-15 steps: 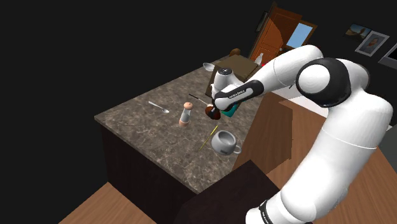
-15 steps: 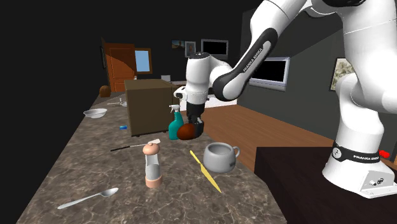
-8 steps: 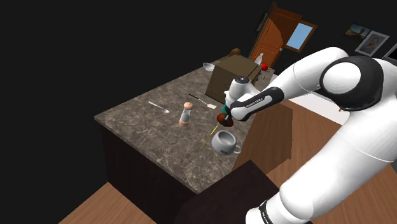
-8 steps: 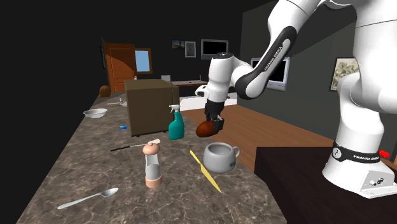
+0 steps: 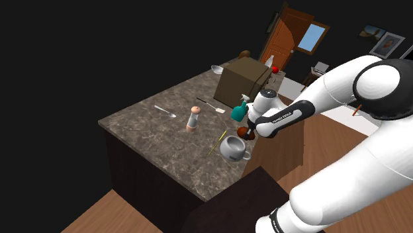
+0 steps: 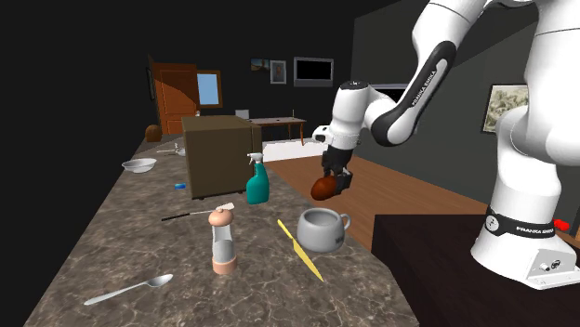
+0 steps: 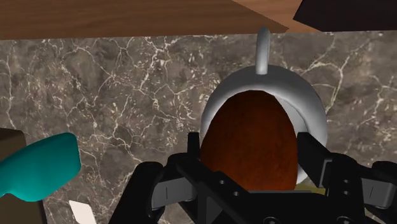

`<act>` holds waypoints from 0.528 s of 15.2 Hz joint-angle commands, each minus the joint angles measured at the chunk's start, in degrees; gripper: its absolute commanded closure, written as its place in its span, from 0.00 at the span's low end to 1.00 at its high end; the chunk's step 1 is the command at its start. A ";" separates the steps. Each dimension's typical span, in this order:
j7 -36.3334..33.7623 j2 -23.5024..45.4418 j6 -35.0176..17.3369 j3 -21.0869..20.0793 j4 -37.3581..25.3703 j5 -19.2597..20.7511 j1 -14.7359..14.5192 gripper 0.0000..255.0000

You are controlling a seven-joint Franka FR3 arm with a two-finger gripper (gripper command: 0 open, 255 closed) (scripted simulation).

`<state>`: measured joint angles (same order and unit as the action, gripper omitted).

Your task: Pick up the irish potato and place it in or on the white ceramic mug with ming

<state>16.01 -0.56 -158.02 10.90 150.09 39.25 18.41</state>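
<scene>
Carrying phase, close to the drop: gripper [image 6: 332,183] is clamped on the potato [image 6: 322,190], one black finger on each side, jaws spread only as wide as the potato, which is reddish brown and clear of the counter [image 6: 139,232]. Potato hangs above the mug [image 6: 319,228], apart from it, nothing touching. Mug is pale grey-white, upright, mouth up, on the marbled counter near its edge. My read is that the pick is done and placement is not: what's left is a straight descent until the potato is at or inside the rim, then opening the fingers. Potato looks wide against the mug mouth, so it may sit on the rim rather than drop in, and a low release would keep it from bouncing off. Second exterior view gives the height: a clear gap between potato and rim, which the wrist view can't show. Wrist view gives the alignment instead: the mug's rim rings the potato on both sides, handle [image 7: 261,51] pointing away from the gripper, so centring looks fair, maybe a touch off toward the handle side. Yellow knife [image 6: 299,249] lies just beside the mug and the teal spray bottle [image 6: 257,181] stands near it; neither is in the descent path.
</scene>
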 commanded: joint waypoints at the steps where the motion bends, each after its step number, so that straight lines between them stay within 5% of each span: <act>1: -1.64 1.57 -1.61 0.26 0.04 1.87 0.29 1.00; 8: -9.06 8.11 -6.52 1.66 -1.27 9.41 0.23 1.00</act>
<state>8.14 6.50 -163.91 12.37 149.19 47.60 18.77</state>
